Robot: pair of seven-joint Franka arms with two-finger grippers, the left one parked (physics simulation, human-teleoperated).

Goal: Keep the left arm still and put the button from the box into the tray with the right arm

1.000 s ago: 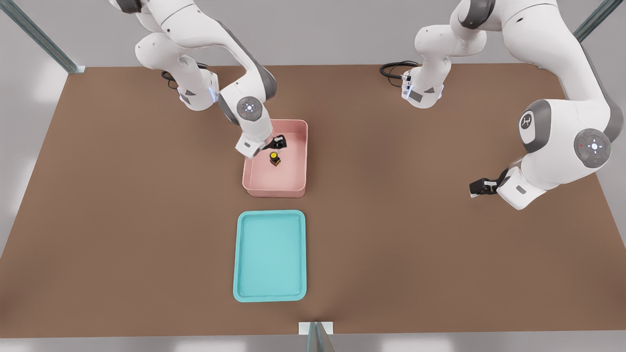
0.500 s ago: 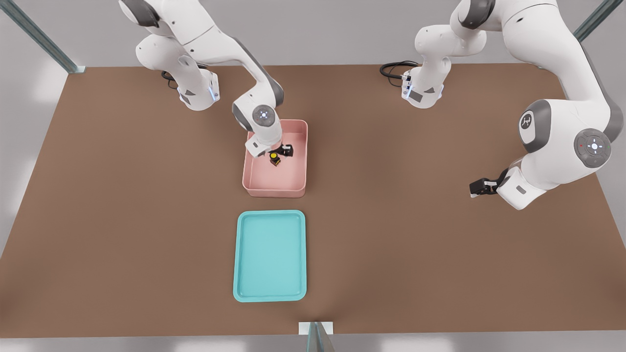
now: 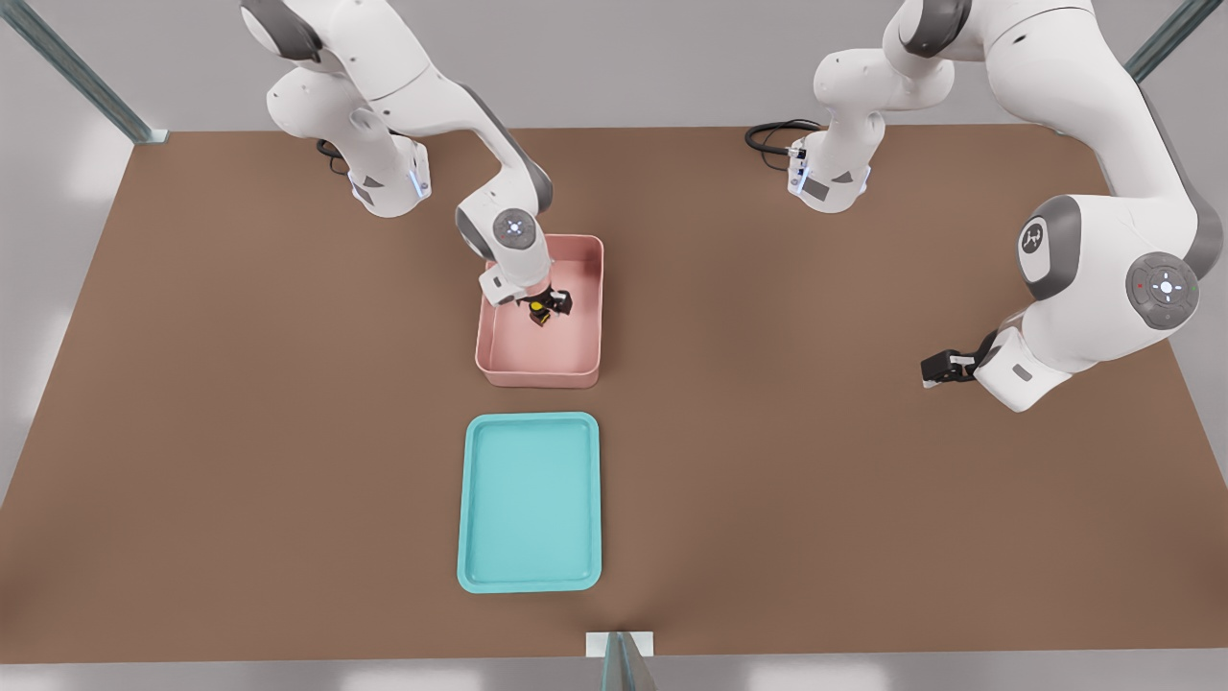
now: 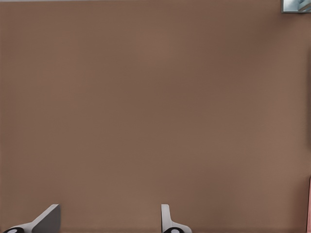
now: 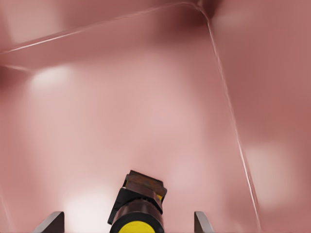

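Note:
The pink box (image 3: 537, 376) stands mid-table, and the small button (image 3: 539, 309), with its yellow cap and dark body, rests upright on the box floor. My gripper (image 3: 543, 306) reaches down into the box from the arm on the front view's left. In the right wrist view the button (image 5: 138, 206) sits between the two grey fingertips (image 5: 52, 221), which stand wide apart and clear of it, so the gripper (image 5: 127, 221) is open over the pink box floor (image 5: 146, 97). The teal tray (image 3: 470, 499) lies nearer the camera than the box, with nothing in it.
The parked arm's gripper (image 3: 945, 367) hangs above the brown table (image 3: 240, 432) at the front view's right. A black cable (image 3: 772, 134) coils at that arm's base. The box walls rise close around the working gripper.
The working gripper has travelled from the box's far left wall down and across to the button, and its fingers now straddle it. Button, box and tray have not moved.

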